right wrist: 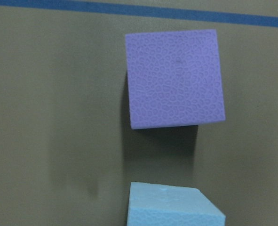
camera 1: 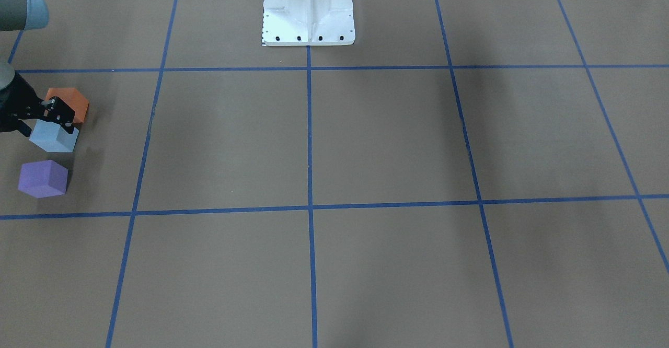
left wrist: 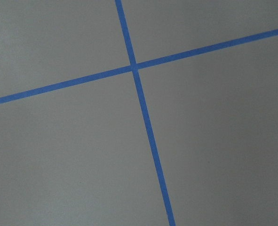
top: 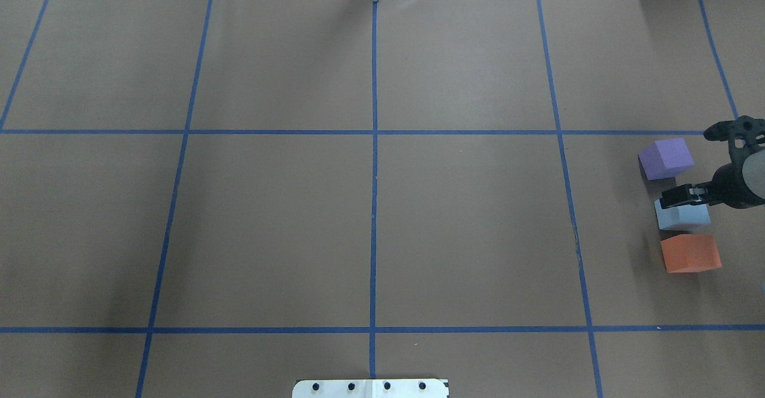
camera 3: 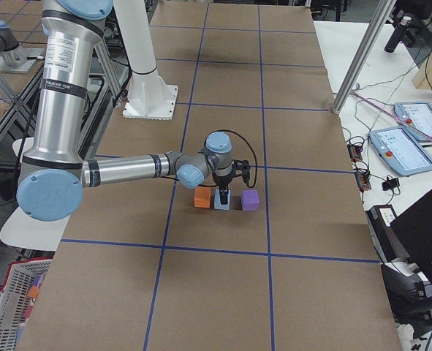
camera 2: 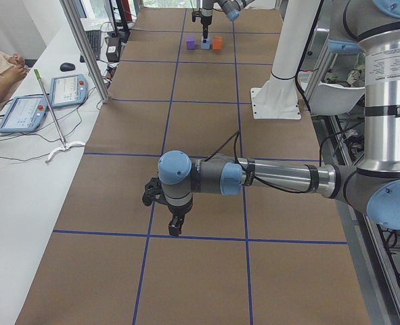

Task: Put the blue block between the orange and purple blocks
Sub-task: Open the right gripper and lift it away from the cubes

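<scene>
Placement seems to be ending: blue (top: 682, 217) is sitting between purple (top: 666, 158), twelve o'clock, and orange (top: 690, 253), six; right gripper (top: 678, 195) jaws unclear; lifting clear next.

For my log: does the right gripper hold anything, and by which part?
It cannot be told. The right gripper stands at the top of the blue block, but whether its jaws clamp it is not visible.

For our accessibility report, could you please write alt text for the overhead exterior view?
At the right edge of a brown table with blue grid lines, the blue block sits between the purple block and the orange block. The right gripper is directly over the blue block.
</scene>
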Robot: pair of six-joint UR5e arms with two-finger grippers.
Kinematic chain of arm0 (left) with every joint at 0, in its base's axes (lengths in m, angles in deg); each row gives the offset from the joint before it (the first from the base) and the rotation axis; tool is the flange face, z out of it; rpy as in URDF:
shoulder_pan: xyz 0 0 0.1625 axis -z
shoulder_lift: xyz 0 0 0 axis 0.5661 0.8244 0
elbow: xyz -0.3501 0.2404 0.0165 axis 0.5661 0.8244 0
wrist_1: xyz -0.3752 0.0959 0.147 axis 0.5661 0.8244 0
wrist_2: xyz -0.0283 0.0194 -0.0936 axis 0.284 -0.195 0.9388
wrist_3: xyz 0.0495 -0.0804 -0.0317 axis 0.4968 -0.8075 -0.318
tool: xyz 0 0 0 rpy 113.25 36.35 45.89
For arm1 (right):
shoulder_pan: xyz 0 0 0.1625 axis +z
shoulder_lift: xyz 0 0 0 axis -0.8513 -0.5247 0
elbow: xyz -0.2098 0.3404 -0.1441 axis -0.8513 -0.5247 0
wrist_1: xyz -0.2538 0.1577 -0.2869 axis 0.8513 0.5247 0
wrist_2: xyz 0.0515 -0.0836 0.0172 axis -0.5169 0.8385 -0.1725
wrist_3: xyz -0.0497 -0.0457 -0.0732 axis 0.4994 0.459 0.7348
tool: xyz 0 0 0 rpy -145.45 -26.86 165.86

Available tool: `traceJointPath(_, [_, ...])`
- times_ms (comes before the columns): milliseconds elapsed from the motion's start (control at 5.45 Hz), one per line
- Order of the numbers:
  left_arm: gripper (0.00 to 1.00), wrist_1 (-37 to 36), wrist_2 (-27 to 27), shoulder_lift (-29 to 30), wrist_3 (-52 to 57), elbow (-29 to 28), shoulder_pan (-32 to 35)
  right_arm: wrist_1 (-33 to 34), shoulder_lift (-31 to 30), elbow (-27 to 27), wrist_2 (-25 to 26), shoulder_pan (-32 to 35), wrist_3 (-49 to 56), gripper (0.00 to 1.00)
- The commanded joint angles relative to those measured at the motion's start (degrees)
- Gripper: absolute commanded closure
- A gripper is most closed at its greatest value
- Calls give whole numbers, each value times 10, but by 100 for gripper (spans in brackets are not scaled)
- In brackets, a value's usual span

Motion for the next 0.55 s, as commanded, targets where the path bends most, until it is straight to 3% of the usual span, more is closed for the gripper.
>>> traceJointPath(0, [0,5,0,0,0,-1,0,58,-4,0,-83,132,151,0])
traceJointPath(367, [0,5,0,0,1,-2,0,250,-3,2,-96,296,425,0])
